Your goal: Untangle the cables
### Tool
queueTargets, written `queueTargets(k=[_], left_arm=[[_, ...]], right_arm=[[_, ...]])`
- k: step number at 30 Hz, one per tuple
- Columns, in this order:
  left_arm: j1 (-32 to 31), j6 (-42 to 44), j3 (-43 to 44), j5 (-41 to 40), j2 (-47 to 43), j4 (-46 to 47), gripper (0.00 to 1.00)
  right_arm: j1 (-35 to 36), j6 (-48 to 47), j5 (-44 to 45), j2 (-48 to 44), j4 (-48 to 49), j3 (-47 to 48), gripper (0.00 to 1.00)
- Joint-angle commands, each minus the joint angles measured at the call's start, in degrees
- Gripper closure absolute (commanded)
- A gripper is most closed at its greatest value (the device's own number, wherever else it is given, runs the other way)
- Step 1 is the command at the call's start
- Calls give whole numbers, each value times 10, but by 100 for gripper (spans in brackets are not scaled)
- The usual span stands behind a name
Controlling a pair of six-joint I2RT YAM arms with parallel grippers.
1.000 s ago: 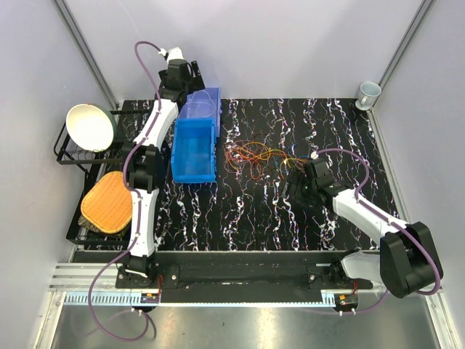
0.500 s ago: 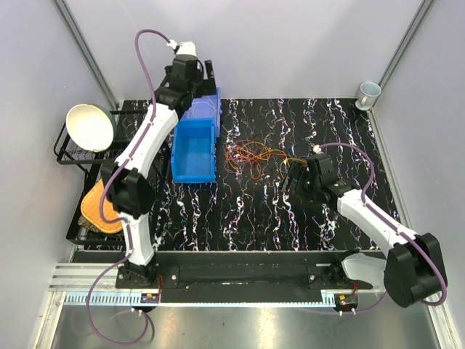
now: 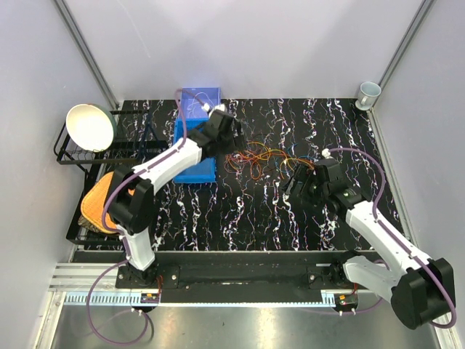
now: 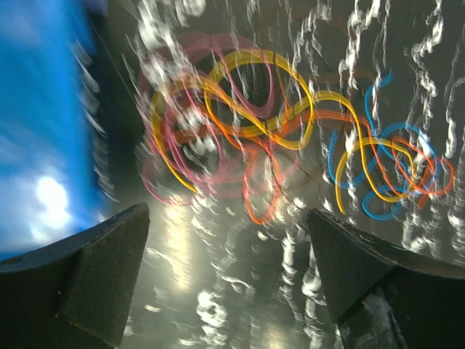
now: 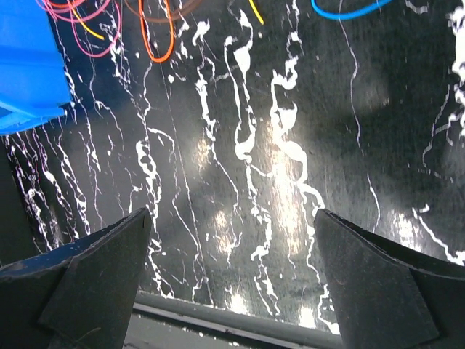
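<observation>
Cables (image 3: 256,155) strung left-to-right across table. Left gripper (image 3: 227,137), spread wide, at tangle's left end, nearer. Right gripper (image 3: 296,183), also spread, just short of other end.

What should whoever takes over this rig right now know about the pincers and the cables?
Left pincer: open, empty, by the left edge of the cables, next to the blue bin.
Right pincer: open, empty, above the tabletop, just on the near side of the bunch's right end.
Cables: one tangled bunch, mid-table.
Done: nothing separated yet.
Left: grip single strands and draw them apart.
</observation>
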Motion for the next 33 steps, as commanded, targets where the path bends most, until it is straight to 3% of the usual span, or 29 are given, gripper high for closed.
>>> queueTargets(k=[1,9,16,20,33], left_arm=[[-5,-179,-93,22,-56,127,7],[-15,-316,-145,-11,-60,181,6],[-37,-397,-127,-24,-26,185,6],[-58,-413,-80,-86,-2,127,6],[-77,-455,-42,-139,52,71,9]], right_arm=[[0,18,-15,-30,-25,-15,0],[-1,20,-8,-67,-38,-39,0],[-1,17,-7,-65,-38,-47,0],[-1,11,-3,-68,-38,-50,0],[-1,-1,-4,-79,-33,-59,0]])
